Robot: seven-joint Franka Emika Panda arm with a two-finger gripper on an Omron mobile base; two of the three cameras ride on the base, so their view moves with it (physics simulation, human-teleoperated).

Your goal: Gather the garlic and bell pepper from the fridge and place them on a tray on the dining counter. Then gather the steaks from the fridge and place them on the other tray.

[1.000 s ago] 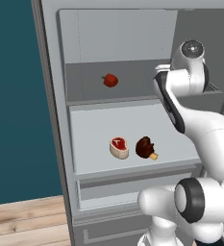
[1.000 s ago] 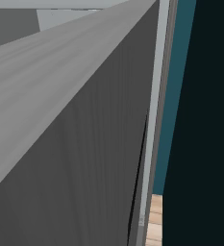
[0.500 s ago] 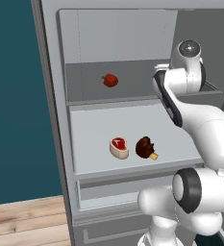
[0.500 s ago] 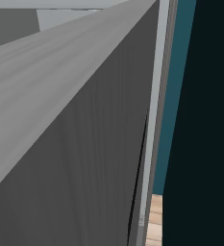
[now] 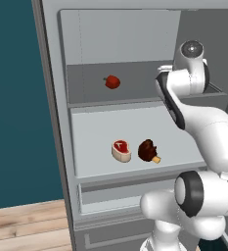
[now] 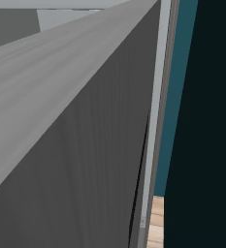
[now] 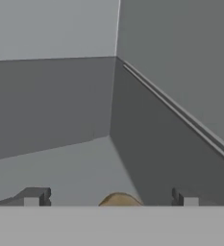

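The fridge (image 5: 54, 127) stands open. The red bell pepper (image 5: 112, 82) lies on its upper shelf. On the shelf below, the two steaks rest side by side, the raw red steak (image 5: 121, 150) on the left and the dark brown steak (image 5: 148, 150) on the right. My arm reaches into the right end of the upper shelf. In the hand view, my gripper (image 7: 109, 198) is open, its fingertips (image 7: 34, 197) set wide apart. The top of the tan garlic (image 7: 120, 200) peeks up between them, in front of the fridge's inner back corner.
The fridge's grey door (image 6: 61, 145) stands close by in the right base view, beside a teal wall (image 6: 175, 97) and a strip of wooden floor (image 6: 158, 223). Wooden floor (image 5: 22, 225) also lies left of the fridge, below a teal wall (image 5: 12, 98).
The arm's upper part has edged slightly to the left over the upper shelf. The food on the shelves has not moved, and the jaws stay wide.
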